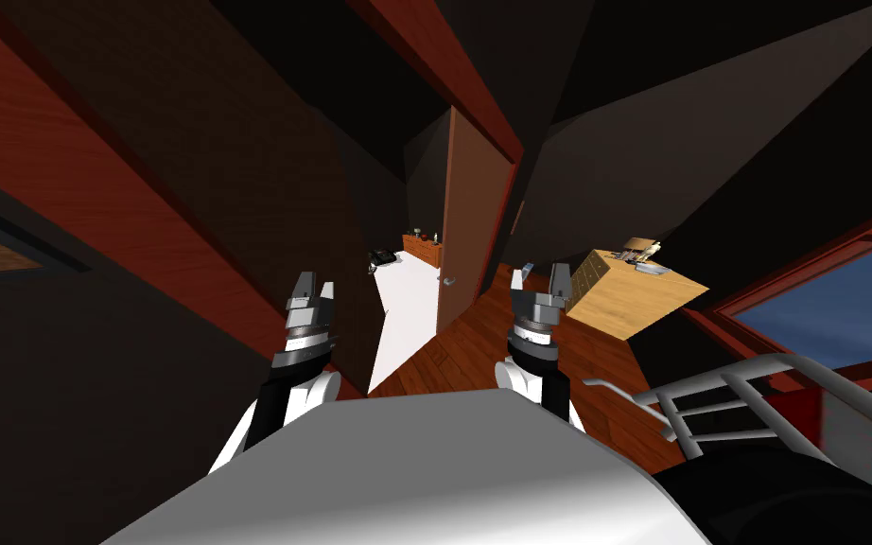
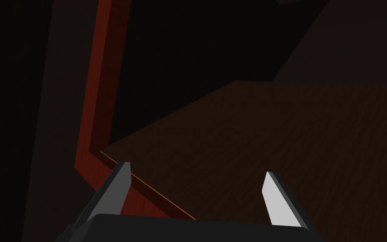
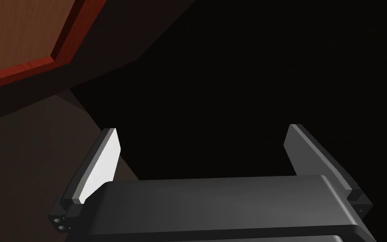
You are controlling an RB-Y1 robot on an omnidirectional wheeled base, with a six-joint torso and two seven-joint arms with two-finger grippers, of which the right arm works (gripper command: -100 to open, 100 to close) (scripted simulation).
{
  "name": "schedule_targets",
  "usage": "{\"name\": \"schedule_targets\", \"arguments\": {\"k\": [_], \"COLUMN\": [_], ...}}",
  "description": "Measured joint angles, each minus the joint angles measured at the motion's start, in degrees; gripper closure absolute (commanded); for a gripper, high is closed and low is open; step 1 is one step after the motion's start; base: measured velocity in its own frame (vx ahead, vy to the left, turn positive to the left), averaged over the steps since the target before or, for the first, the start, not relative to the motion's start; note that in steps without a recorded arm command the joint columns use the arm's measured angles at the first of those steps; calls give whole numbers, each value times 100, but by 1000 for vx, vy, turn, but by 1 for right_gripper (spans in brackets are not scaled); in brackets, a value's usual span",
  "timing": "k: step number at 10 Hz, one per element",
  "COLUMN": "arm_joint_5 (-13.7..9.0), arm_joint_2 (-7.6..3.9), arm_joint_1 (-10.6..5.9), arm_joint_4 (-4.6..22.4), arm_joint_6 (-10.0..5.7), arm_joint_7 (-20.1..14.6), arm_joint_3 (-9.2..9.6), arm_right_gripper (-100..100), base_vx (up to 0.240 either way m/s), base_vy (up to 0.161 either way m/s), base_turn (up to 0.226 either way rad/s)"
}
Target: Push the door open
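Note:
A brown wooden door (image 1: 467, 218) stands ahead in a reddish-brown frame (image 1: 510, 203), swung partly away, with a small grey handle (image 1: 446, 279) on its near edge. A white floor shows through the gap to its left. My left gripper (image 1: 314, 290) is raised to the left of the gap, well short of the door, fingers open (image 2: 194, 180) and holding nothing. My right gripper (image 1: 540, 277) hangs to the right of the door's edge, also short of it, open (image 3: 201, 143) and holding nothing.
A light wooden cabinet (image 1: 628, 293) with small objects on top stands to the right of the doorway. A grey metal rail (image 1: 737, 393) and a window (image 1: 831, 303) are at my right. A dark wall with red-brown trim (image 1: 141, 218) runs along my left. Beyond the door sit a low wooden counter (image 1: 422, 248) and a dark object (image 1: 383, 256).

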Motion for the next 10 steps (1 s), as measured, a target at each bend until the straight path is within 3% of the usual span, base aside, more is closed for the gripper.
{"name": "schedule_targets", "arguments": {"k": [1, 4, 6, 10], "arm_joint_5": [9, 35, 75, 102], "arm_joint_2": [-12, -58, -79, -131], "arm_joint_1": [-53, -231, -285, -576], "arm_joint_4": [155, 556, 874, 1502], "arm_joint_6": [-71, -36, -120, -150], "arm_joint_7": [-16, -61, -89, -167], "arm_joint_3": [14, 60, 142, 179], "arm_right_gripper": [-100, -100, -100, -100], "base_vx": [73, 81, 69, 53], "base_vy": [-91, -123, -106, -68], "base_turn": [31, 50, 48, 41]}}
